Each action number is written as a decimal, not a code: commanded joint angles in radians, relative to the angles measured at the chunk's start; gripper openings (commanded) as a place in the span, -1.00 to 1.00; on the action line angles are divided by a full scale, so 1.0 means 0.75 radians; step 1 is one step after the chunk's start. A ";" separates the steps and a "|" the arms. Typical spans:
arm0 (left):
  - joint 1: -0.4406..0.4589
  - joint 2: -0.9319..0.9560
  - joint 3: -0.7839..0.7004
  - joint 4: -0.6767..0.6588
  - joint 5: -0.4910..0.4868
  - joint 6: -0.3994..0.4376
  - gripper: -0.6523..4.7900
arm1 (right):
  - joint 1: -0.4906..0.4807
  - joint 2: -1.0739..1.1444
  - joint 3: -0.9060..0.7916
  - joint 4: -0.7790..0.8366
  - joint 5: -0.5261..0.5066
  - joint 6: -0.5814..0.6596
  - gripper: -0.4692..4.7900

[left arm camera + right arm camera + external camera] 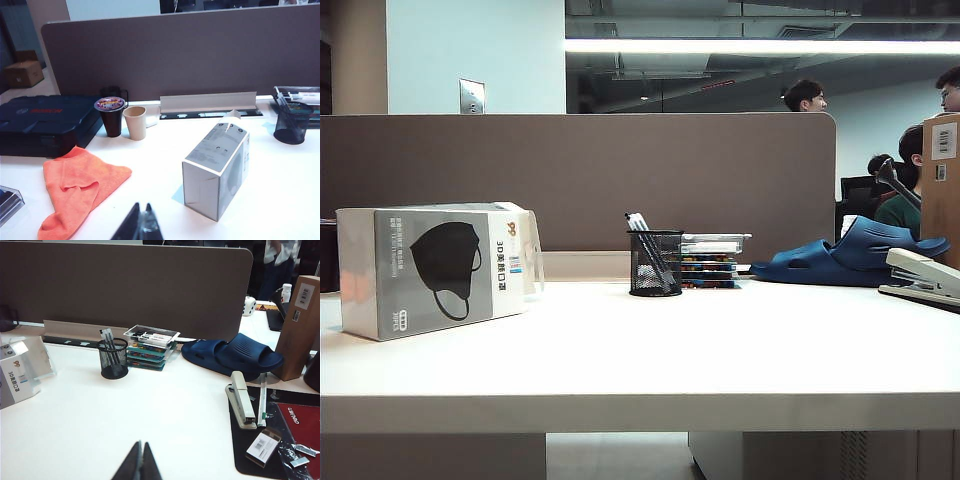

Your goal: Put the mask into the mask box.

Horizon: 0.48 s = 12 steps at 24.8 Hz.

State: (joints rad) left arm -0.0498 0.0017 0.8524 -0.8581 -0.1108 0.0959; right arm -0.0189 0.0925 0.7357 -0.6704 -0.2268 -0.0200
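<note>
While both claws hang above the tabletop (650, 360), left claw (142, 222) and right claw (140, 460) are pinched closed, holding nothing; mask box (435, 268) lies on its side near left edge, flap open; mask unseen.

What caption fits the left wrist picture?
Shut left pincer above the table, near an orange cloth and the mask box.

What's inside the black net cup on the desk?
The black mesh pen cup holds a few pens standing up with their tips poking out; their lower ends are blurry behind the mesh. Both grippers, left and right, are far away.
</note>
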 commanded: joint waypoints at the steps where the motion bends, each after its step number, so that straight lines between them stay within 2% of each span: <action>1: 0.001 0.002 -0.069 0.084 0.004 -0.021 -0.78 | -0.005 -0.052 -0.050 0.030 0.021 0.030 -0.85; 4: 0.001 0.002 -0.153 0.182 0.028 -0.061 -0.78 | -0.005 -0.109 -0.118 0.108 0.021 0.063 -0.85; 8: 0.001 0.002 -0.277 0.322 0.075 -0.060 -0.78 | -0.005 -0.125 -0.194 0.166 0.020 0.063 -0.85; 10: 0.001 0.002 -0.395 0.448 0.105 -0.059 -0.78 | -0.005 -0.125 -0.271 0.264 0.021 0.064 -0.85; 12: 0.001 0.001 -0.450 0.503 0.131 -0.060 -0.78 | -0.005 -0.125 -0.308 0.311 0.021 0.064 -0.85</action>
State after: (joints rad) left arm -0.0502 0.0025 0.5339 -0.5392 -0.0341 0.0536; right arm -0.0227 0.0082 0.5179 -0.4919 -0.2104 0.0254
